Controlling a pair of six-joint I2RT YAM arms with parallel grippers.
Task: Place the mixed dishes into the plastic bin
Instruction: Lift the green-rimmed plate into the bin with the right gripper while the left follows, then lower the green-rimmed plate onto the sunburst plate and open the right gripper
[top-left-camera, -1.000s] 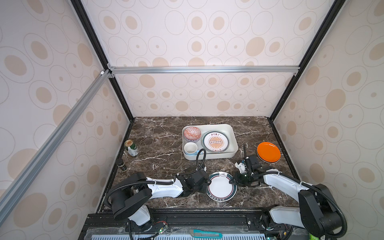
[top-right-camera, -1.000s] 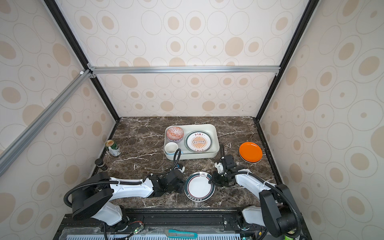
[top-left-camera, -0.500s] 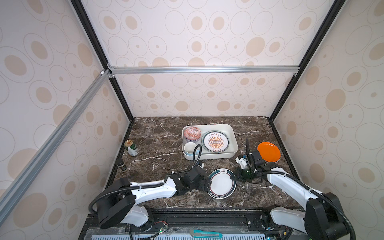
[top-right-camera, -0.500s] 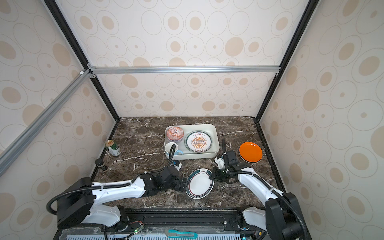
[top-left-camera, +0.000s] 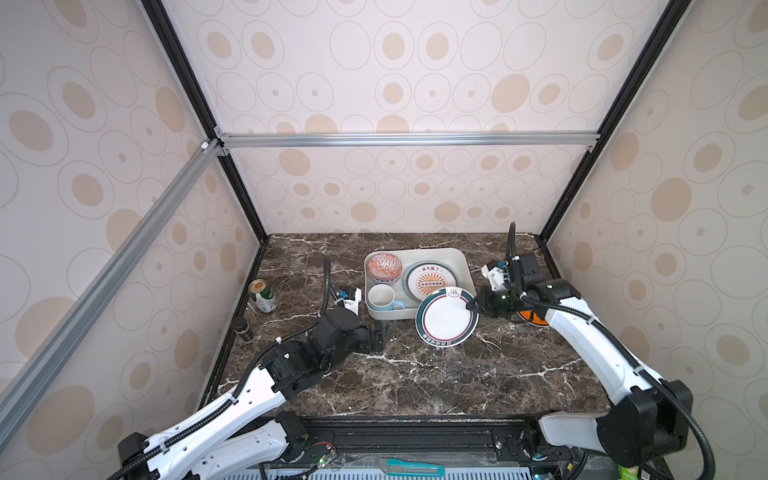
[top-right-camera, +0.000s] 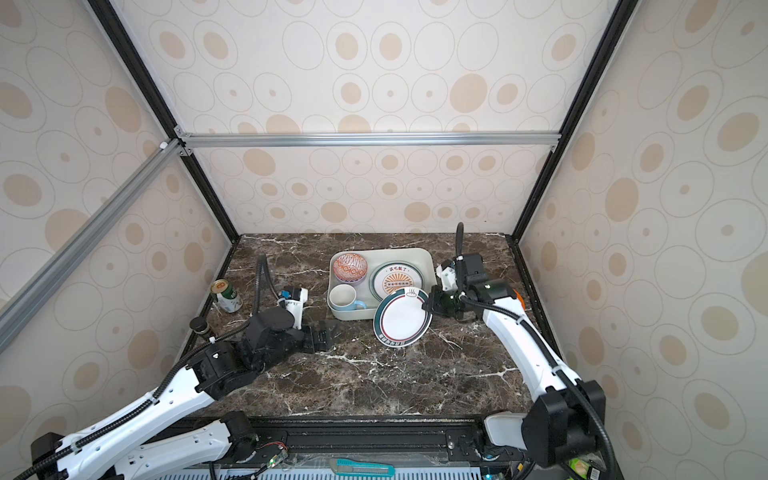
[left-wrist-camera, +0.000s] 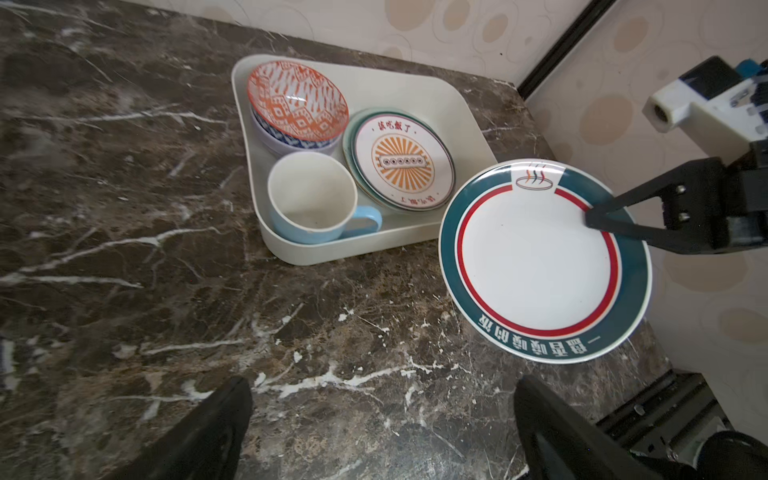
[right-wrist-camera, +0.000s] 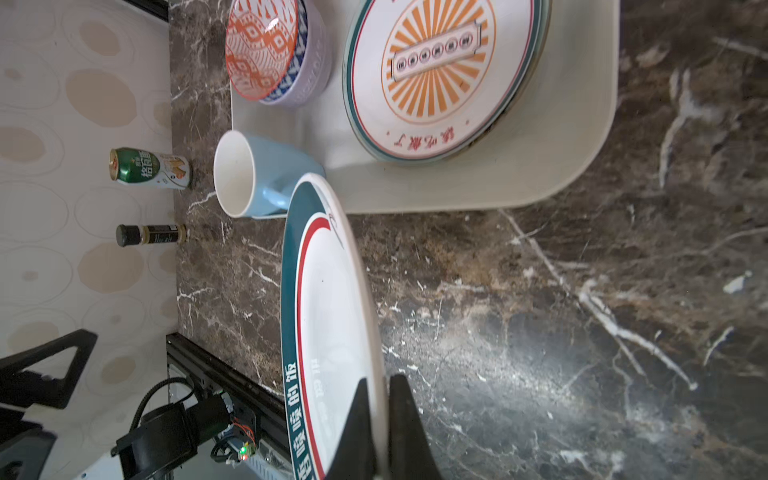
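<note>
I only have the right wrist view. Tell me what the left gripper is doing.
Observer: The left gripper is high over the table in front of the plastic bin's near left corner. Its fingers are wide apart with nothing between them.
Operator: Now place my plate against the bin.
Observer: In both top views the green-rimmed plate, pinched at its rim by the right gripper, overlaps only the plastic bin's near right corner.
Operator: Report any dishes outside the bin.
Observer: An orange plate lies on the table right of the plastic bin, partly hidden by the right arm.
</note>
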